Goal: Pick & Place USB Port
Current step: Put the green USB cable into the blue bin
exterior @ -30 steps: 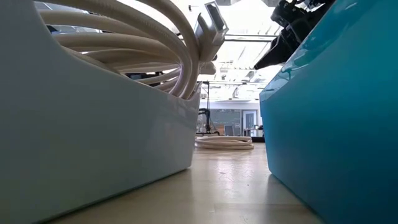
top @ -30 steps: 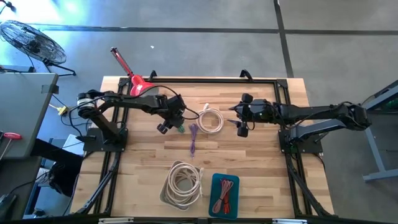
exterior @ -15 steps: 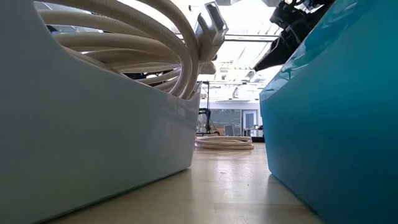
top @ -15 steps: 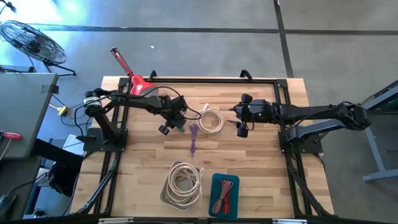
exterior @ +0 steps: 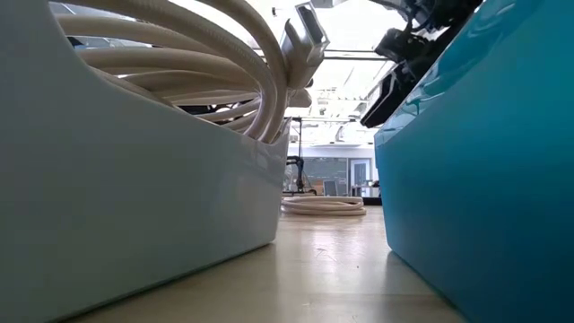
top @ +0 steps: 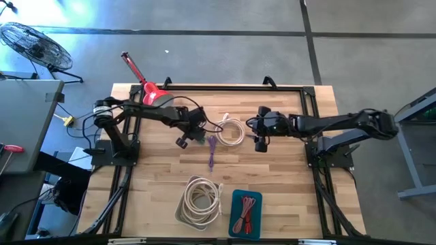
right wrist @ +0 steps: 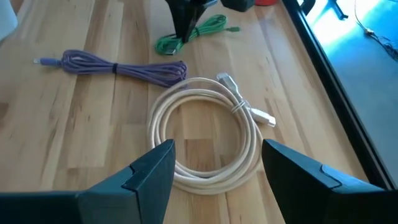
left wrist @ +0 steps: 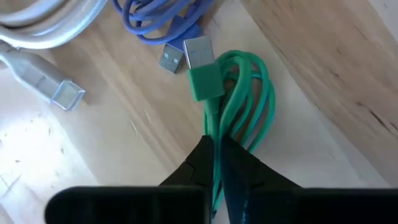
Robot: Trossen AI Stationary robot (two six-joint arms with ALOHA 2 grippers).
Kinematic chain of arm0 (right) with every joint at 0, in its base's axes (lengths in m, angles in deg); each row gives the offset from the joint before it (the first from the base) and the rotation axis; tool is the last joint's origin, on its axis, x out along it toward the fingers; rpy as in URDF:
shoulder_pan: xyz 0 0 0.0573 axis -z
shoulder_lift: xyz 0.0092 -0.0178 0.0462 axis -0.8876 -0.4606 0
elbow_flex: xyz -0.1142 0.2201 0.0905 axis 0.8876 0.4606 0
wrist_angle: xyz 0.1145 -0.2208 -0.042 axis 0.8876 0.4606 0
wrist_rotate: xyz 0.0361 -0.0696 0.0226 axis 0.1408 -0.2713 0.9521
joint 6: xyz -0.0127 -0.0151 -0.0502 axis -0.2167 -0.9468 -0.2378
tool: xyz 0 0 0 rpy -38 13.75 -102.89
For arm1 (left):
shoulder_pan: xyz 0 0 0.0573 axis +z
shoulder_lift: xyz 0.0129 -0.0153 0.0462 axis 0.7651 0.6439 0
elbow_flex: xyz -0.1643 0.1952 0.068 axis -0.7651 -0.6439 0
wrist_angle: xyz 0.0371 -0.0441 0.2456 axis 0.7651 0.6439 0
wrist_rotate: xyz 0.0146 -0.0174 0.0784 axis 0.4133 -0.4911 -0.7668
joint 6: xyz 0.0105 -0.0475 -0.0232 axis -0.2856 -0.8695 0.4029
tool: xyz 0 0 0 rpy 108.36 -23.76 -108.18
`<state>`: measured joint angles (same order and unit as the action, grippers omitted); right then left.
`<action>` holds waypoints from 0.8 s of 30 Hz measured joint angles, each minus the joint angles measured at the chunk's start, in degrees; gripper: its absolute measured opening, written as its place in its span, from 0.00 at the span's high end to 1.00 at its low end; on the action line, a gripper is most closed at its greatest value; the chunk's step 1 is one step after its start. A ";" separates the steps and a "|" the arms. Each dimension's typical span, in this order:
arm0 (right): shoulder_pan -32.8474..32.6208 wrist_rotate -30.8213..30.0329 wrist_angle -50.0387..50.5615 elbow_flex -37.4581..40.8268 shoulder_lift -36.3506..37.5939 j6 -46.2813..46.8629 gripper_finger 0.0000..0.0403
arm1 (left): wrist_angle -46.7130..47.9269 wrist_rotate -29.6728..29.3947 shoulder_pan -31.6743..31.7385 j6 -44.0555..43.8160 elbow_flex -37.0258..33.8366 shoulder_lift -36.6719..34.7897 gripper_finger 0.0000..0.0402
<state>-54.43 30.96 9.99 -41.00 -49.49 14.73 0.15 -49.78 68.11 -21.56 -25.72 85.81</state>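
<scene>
Jaws of the left gripper point(left wrist: 216, 163) were pinched tight on the bundled green USB cable point(left wrist: 239, 102), whose loops lay on the light wooden slat table point(top: 157, 177) with its green-bodied metal plug point(left wrist: 202, 68) pointing away from the fingers. In the overhead view this gripper point(top: 195, 136) sat near the table's middle, just left of the folded purple cable point(top: 212, 151), whose plug end point(left wrist: 170, 59) lay just beside the green one. The coiled cream-white cable point(right wrist: 208, 134) lay on the wood to the right of the purple cable, with its silver connector point(left wrist: 67, 94) close by the green bundle.

The right gripper point(right wrist: 217, 168) hovered over that cream coil with its two dark fingers spread wide and nothing between them; from above it point(top: 259, 141) stood just right of the coil. Toward the near edge of the table stood a pale grey tray point(top: 181, 216) filled with thick off-white cable point(top: 202, 196) and, beside it, a teal plastic tray point(top: 234, 199) holding red cable point(top: 246, 214).
</scene>
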 joint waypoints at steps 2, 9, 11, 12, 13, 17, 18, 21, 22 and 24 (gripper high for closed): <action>0.00 0.01 -0.69 0.00 -0.65 -0.19 0.42 | 0.58 -1.94 -0.67 -1.60 1.21 0.26 0.99; 0.00 3.23 -3.50 0.00 -1.08 -0.19 0.42 | 7.37 -10.75 -5.32 -4.97 7.88 0.91 1.00; -0.04 5.55 -4.10 0.00 -1.08 -0.19 0.42 | 9.25 -14.22 -7.08 -5.56 9.45 0.91 1.00; -0.05 7.01 -4.58 0.00 -1.08 -0.21 0.42 | 10.06 -16.22 -7.94 -5.76 10.29 0.82 1.00; -0.05 8.48 -4.95 0.00 -1.08 -0.19 0.42 | 10.78 -18.13 -8.83 -6.08 11.08 0.79 1.00; -0.07 14.52 -6.40 0.00 -1.08 -0.13 0.42 | 16.08 -28.07 -12.84 -7.37 13.56 0.78 1.00; -0.05 15.64 -6.62 0.00 -1.08 -0.13 0.42 | 16.82 -30.49 -13.84 -7.61 14.14 0.78 1.00; -0.05 17.92 -7.58 0.00 -1.08 0.00 0.42 | 17.68 -36.20 -16.88 -8.79 15.57 0.61 1.00; -0.05 18.35 -7.94 0.00 -1.08 -0.01 0.42 | 17.37 -37.70 -17.83 -9.22 16.07 0.60 1.00; -0.05 18.99 -8.62 0.00 -1.08 -0.07 0.42 | 15.64 -40.12 -19.66 -10.31 17.09 0.59 1.00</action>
<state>-54.48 49.95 1.37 -41.00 -50.57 14.66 15.78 -89.90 48.44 -31.86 -8.63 86.40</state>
